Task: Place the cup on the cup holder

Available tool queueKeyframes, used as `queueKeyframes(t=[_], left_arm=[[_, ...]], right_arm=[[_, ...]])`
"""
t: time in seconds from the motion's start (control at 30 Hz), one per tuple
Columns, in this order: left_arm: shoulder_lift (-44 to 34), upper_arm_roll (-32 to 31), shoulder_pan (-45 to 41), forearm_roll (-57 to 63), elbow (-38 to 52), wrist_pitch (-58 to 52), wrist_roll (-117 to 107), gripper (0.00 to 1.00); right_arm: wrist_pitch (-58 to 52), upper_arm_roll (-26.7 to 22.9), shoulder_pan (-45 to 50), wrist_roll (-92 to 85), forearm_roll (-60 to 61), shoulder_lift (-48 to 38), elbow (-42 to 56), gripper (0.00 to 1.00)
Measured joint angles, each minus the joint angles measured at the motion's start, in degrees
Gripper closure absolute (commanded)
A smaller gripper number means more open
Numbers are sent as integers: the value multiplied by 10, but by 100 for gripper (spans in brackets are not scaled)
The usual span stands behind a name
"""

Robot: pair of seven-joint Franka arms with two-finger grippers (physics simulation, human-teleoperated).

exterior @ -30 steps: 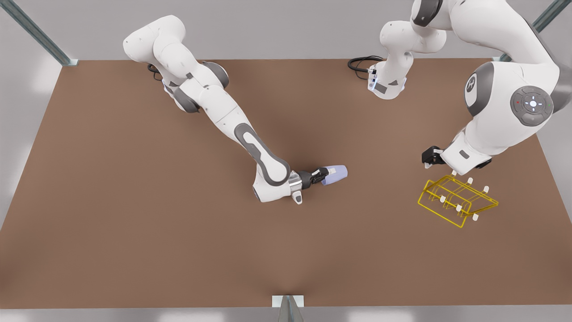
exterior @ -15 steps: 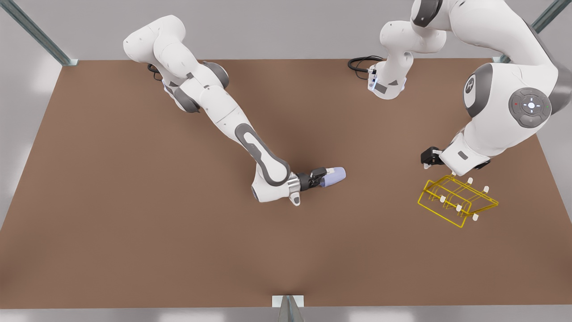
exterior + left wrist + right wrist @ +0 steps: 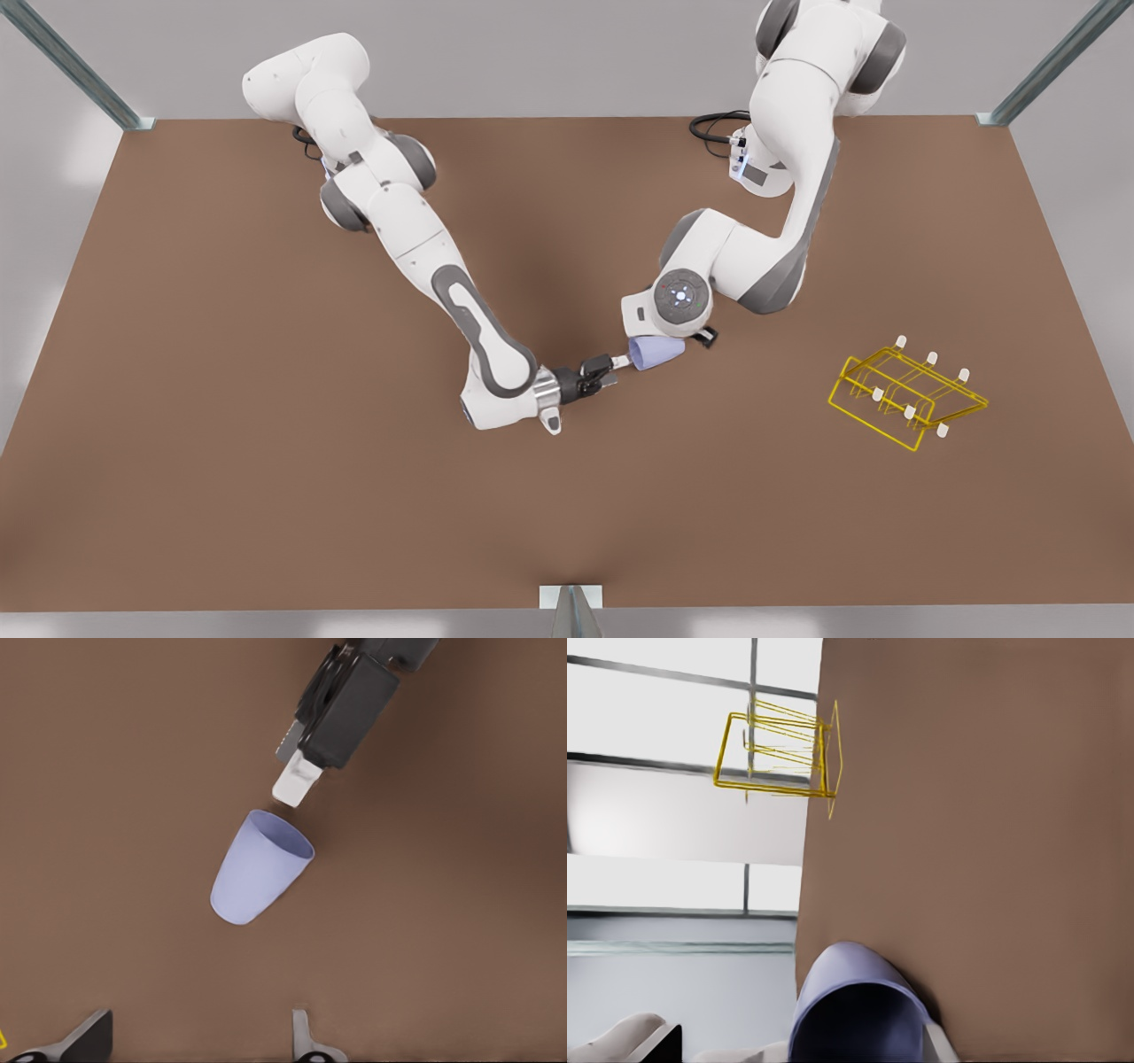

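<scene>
- The cup (image 3: 656,353), pale lavender, lies tilted on its side near the middle of the brown tabletop (image 3: 266,443). Its open mouth faces the right claw (image 3: 611,365).
- The right claw, on the arm at the front view's left, is right at the cup's rim. It does not grip the rim but merely sits beside it.
- The left claw (image 3: 197,1041) hangs above the cup with its jaws spread wide and nothing between them. Its arm reaches in from the front view's right.
- The yellow wire cup holder (image 3: 904,394) stands well apart, towards the front view's right, with its white-tipped pegs bare.
- This looks like a hand-over of the cup from one arm to the other.
- To do it well, the left claw should come down centred on the cup's body, with its jaws across the narrow width.
- It should close firmly, and the right claw can draw clear before that.
- The tapered wall may slip, so a grasp near the middle seems safest.
</scene>
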Motion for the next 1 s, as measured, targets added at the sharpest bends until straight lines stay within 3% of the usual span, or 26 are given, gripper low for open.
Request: queueKeyframes(t=[0.07, 0.13, 0.2, 0.3, 0.37, 0.43, 0.73, 1.0], left_arm=[[-32, -6, -3, 10, -98, 80, 25, 0], [-40, -25, -5, 14, -134, 144, 47, 0], [-31, -34, -6, 15, -158, 206, 67, 0], [-15, -41, -6, 14, -181, 295, 94, 0], [-12, -42, -5, 23, -204, 341, 110, 0], [-18, -42, -5, 30, -228, 375, 125, 0], [-27, -36, 4, 38, -283, 464, 175, 0], [-5, -24, 5, 37, -286, 493, 200, 0]], right_arm=[[-26, 0, -31, -1, -35, -14, 0, 0], [-57, 0, -92, -2, -141, -82, 2, 0], [-89, -1, -156, -3, -292, -181, 5, 0], [-148, 1, -170, 14, -558, -377, 1, 0], [-172, -24, -187, 44, -693, -500, -117, 0], [-177, -31, -252, 73, -772, -568, -216, 0], [-237, -35, -309, 183, -834, -588, -206, 0], [-240, -30, -268, 241, -835, -579, -205, 0]])
